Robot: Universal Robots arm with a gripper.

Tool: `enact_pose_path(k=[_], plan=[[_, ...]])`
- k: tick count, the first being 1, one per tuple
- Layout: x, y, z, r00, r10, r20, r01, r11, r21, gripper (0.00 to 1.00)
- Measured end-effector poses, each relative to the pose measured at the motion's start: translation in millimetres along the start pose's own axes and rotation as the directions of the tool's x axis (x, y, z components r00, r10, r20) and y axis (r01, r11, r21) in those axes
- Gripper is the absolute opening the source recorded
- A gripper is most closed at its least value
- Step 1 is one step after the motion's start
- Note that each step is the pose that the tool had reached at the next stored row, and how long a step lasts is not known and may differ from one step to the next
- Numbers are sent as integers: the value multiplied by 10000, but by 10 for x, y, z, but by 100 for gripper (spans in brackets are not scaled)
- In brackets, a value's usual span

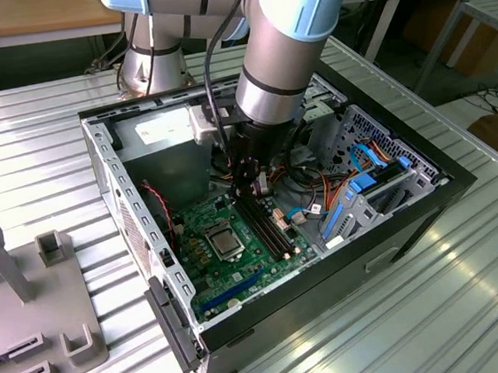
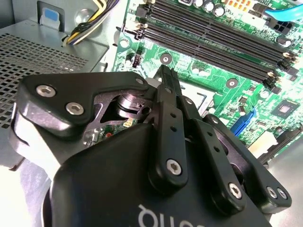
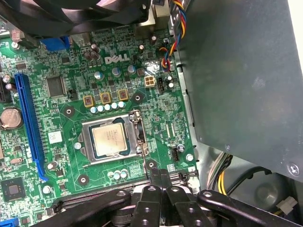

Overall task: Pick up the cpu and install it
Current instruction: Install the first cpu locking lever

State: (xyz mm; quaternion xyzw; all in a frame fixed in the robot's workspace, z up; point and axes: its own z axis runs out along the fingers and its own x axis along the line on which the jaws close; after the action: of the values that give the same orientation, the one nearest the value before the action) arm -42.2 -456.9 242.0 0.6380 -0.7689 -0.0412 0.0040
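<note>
Tool (image 3: 163,182), fingers pressed together and carrying nothing, is being held beside the cpu (image 3: 110,139) seated in its socket (image 3: 112,138); any sideways drift risks scraping the motherboard (image 3: 71,71).

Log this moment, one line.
gripper: shut, empty, above motherboard | cpu: seated in socket | case: open

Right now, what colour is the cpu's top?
Pale silver-grey, on the small square metal-topped cpu seated in the motherboard socket; clearest in the first wrist view.
</note>
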Motion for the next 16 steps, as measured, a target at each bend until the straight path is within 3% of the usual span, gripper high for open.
enact_pose_path(k=[4,8,16], plan=[[0,0,0,10000,0,2,0,10000,7,11],[7,41,2,10000,-76,-4,76,10000,3,11],[11,68,-21,9977,-670,-36,670,9978,26,11]])
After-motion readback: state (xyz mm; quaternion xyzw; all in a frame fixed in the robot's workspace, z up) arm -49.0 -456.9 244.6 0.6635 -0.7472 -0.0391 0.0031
